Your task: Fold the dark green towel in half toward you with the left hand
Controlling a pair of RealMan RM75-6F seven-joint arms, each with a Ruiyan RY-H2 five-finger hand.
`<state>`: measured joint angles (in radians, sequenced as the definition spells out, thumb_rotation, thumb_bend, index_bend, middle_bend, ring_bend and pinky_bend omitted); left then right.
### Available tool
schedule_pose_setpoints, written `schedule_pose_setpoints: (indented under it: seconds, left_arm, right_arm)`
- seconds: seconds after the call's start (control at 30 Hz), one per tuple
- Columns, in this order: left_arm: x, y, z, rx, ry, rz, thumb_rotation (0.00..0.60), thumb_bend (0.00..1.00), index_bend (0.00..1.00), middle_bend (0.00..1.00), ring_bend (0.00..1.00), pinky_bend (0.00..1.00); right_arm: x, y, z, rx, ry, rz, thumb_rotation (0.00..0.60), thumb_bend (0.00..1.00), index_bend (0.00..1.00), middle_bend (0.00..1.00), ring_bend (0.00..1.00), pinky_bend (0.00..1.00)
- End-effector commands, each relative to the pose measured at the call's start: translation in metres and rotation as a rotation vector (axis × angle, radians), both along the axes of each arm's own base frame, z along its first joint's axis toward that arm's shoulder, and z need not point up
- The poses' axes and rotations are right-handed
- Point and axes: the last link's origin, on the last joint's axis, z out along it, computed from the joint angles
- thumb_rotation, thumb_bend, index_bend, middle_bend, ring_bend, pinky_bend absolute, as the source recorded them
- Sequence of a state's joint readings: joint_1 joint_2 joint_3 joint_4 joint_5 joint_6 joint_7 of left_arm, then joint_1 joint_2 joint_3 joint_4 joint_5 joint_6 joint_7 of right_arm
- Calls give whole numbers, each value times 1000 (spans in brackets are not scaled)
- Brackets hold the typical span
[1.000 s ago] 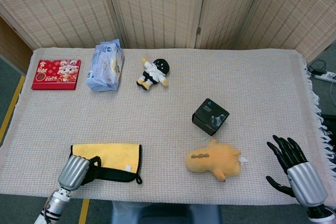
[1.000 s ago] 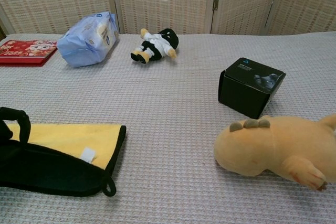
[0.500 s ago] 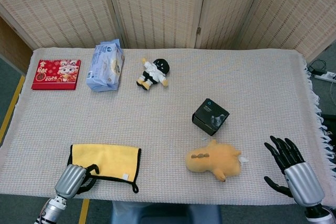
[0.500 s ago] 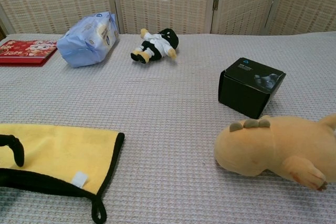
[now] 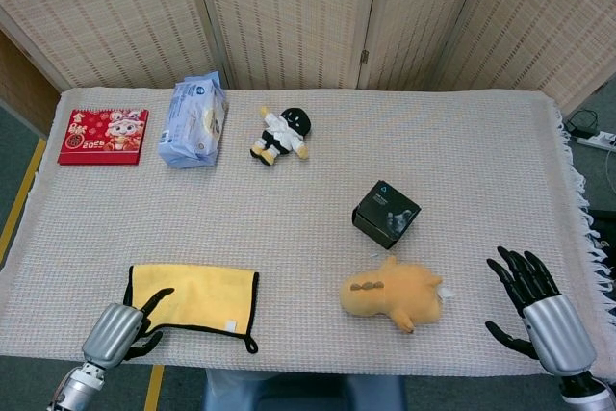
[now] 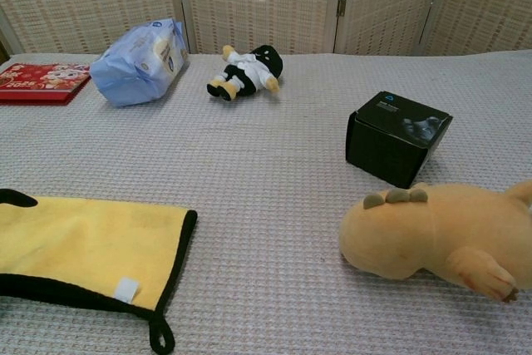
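The towel (image 5: 197, 291) lies flat near the table's front left edge, yellow side up, with a dark border and a dark strip along its near edge. The chest view shows the towel (image 6: 83, 239) at lower left, with a small white tag and a loop at its near right corner. My left hand (image 5: 120, 331) sits at the towel's near left corner with its fingers apart, and one dark finger reaches over the yellow cloth. It grips nothing. Only a fingertip (image 6: 12, 198) of it shows in the chest view. My right hand (image 5: 534, 310) hovers with fingers spread at the front right, holding nothing.
A yellow plush animal (image 5: 393, 295) lies at front centre-right, with a black box (image 5: 385, 212) behind it. At the back stand a small doll (image 5: 281, 135), a blue packet (image 5: 193, 120) and a red calendar (image 5: 103, 136). A folding screen closes off the far side.
The left hand drew the towel's edge toward me, let it go and pulled back off the front edge. The towel now lies flat. The right hand barely moved.
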<state>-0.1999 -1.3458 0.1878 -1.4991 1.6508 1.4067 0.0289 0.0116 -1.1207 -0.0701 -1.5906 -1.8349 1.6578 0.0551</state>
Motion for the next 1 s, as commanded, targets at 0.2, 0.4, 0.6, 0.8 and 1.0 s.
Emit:
schedule_pose_setpoints:
  seconds: [0.2, 0.4, 0.6, 0.8, 1.0]
  left_arm:
    - [1, 0, 44, -11, -7, 109, 600, 620, 298, 1000, 1000, 1000]
    - [3, 17, 48, -106, -3, 182, 600, 657, 233, 1000, 1000, 1000]
    - [-1, 28, 31, -197, 63, 196, 600, 657, 165, 1000, 1000, 1000]
    - [-8, 39, 24, -228, 121, 223, 600, 657, 109, 1000, 1000, 1000]
    - [-21, 46, 25, -234, 159, 278, 600, 657, 91, 1000, 1000, 1000]
  right_arm:
    - [1, -1, -4, 16, 4, 2, 600, 270, 0, 0, 0, 0]
    - [1, -1, -6, 23, 7, 4, 600, 269, 0, 0, 0, 0]
    - [1, -1, -6, 20, 7, 1, 600, 269, 0, 0, 0, 0]
    - [0, -2, -6, 18, 7, -5, 600, 269, 0, 0, 0, 0]
    - [-1, -4, -6, 20, 9, -12, 600, 269, 0, 0, 0, 0]
